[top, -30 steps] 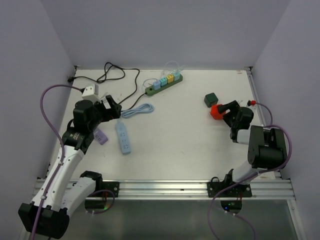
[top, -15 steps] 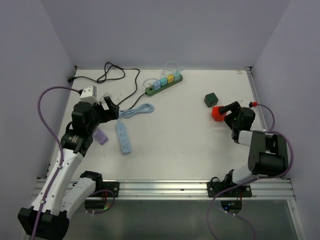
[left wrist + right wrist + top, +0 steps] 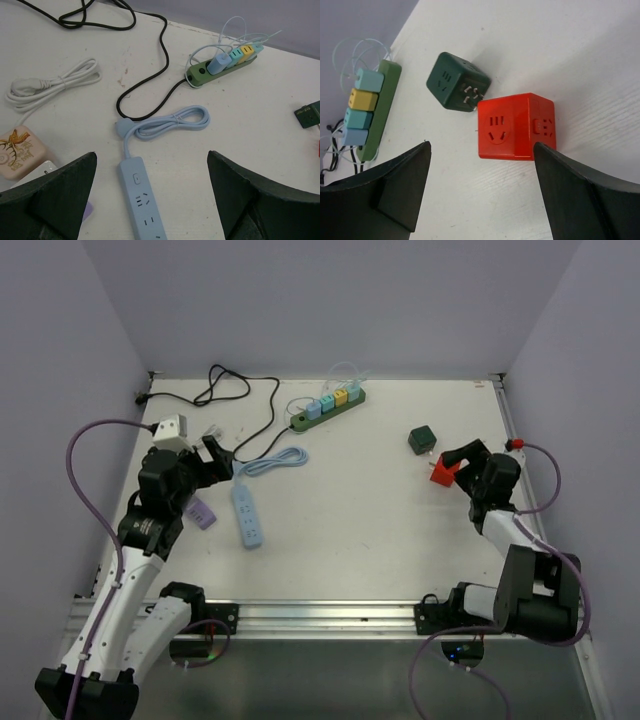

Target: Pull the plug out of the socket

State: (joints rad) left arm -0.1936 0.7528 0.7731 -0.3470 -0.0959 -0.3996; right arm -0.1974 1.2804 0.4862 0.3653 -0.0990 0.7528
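Socket [image 3: 199, 75] lies near the far edge of the table [image 3: 380, 520], four plugs [image 3: 246, 51] seated in a row (rigid, light, likely tight). Pinch the flat sides of the end blue plug [image 3: 219, 64]. Left gripper [image 3: 151, 165] and right gripper [image 3: 481, 146] gape, empty.

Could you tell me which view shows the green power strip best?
Left wrist: the green power strip lies whole, with plugs and black cord plain. The top view shows it small and far; the right wrist, at its frame's left edge.
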